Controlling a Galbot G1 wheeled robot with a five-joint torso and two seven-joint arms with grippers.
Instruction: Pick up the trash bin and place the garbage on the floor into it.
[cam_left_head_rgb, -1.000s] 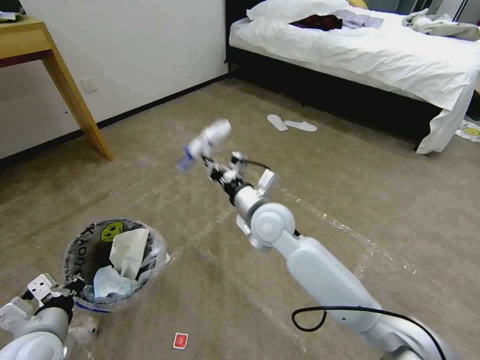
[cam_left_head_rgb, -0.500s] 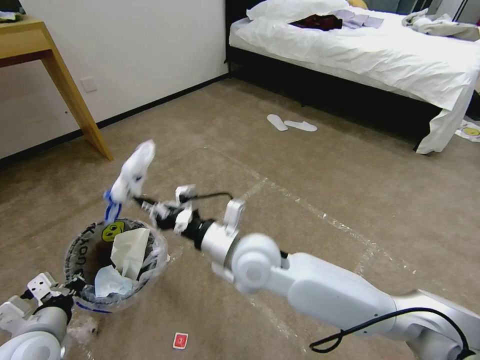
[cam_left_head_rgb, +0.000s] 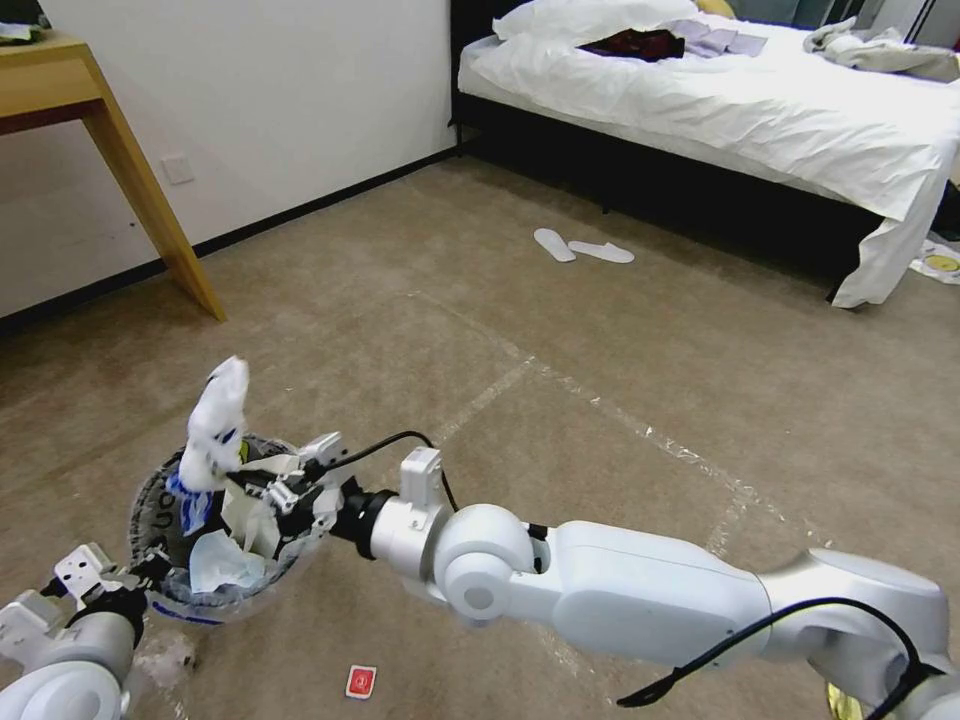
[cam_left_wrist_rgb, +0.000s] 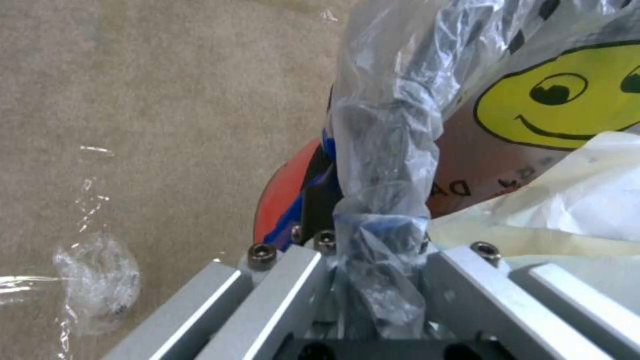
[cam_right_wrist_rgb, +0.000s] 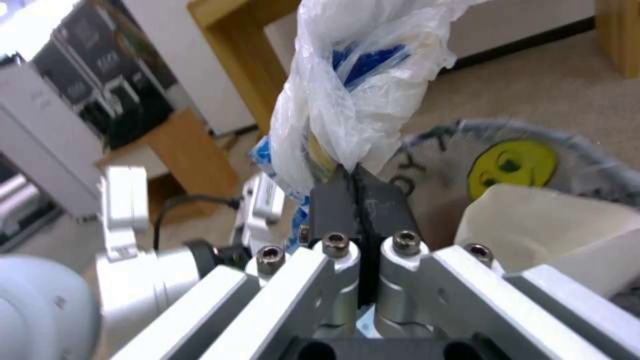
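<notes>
Head view: right arm stretched low across the carpeted floor (cam_left_head_rgb: 620, 330), right gripper (cam_left_head_rgb: 262, 488) over the trash bin (cam_left_head_rgb: 160, 500), holding a crinkly white-and-blue plastic wrapper (cam_left_head_rgb: 213, 430) upright above the rim. Left gripper (cam_left_head_rgb: 135, 578) at the bin's near edge.

Left wrist view: fingers clamped on the rim through the clear liner (cam_left_wrist_rgb: 387, 150); yellow smiley (cam_left_wrist_rgb: 567, 100).

Right wrist view: black fingertips (cam_right_wrist_rgb: 333, 200) pinched together on the wrapper's base.
</notes>
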